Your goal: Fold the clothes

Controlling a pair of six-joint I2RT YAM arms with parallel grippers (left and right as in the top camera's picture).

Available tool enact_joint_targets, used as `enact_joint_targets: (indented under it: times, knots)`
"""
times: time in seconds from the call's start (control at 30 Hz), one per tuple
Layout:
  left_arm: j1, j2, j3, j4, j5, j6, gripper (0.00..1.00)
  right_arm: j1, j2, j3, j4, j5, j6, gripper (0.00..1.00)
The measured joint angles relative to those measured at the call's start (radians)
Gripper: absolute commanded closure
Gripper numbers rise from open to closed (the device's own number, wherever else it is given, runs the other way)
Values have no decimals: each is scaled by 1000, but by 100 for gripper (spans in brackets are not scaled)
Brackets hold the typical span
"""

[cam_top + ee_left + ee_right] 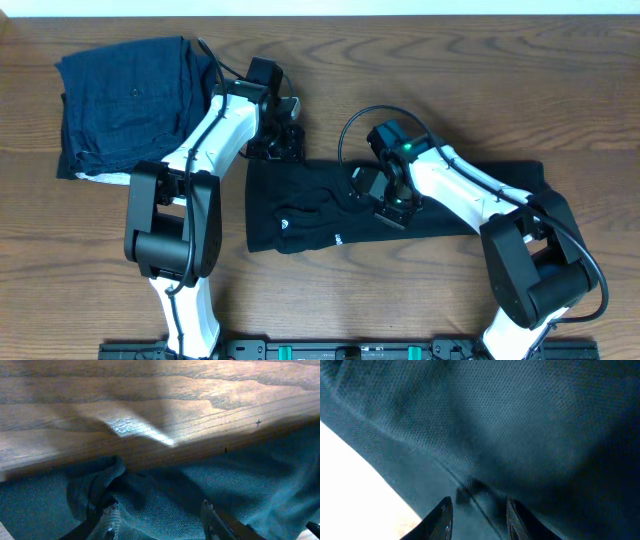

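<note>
Left end effector (273, 148) hovers above and right end effector (394, 211) touches one black T-shirt (300, 215).

Brown wood-grain tabletop (400, 60) fills the overhead view, its grain running left to right in long wavy bands. A narrow pale strip (400, 5) lies along the far edge; cannot tell what it is. A black rail with green fittings (330, 351) runs along the near edge. Light is even and soft. The left wrist view shows a bright glare patch (137, 430) on the wood, with small dark specks (258, 423) to its right.
</note>
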Motion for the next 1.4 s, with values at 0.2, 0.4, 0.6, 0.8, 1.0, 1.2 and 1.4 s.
enact_joint_targets:
  times: [0.2, 0.4, 0.6, 0.8, 1.0, 1.2, 1.4]
  knots:
    - [0, 0, 0, 0, 0, 0, 46, 0, 0, -9, 35, 3, 3, 79]
    - [0, 0, 0, 0, 0, 0, 46, 0, 0, -10, 36, 3, 13, 99]
    - [0, 0, 0, 0, 0, 0, 46, 0, 0, -8, 6, 2, 68, 99]
    - [0, 0, 0, 0, 0, 0, 46, 0, 0, 31, -86, 1, 125, 99]
    - [0, 0, 0, 0, 0, 0, 46, 0, 0, 50, -121, -35, 152, 99]
    - [0, 0, 0, 0, 0, 0, 46, 0, 0, 50, -134, -104, 160, 99]
    - [0, 0, 0, 0, 0, 0, 46, 0, 0, 48, -131, -128, 161, 99]
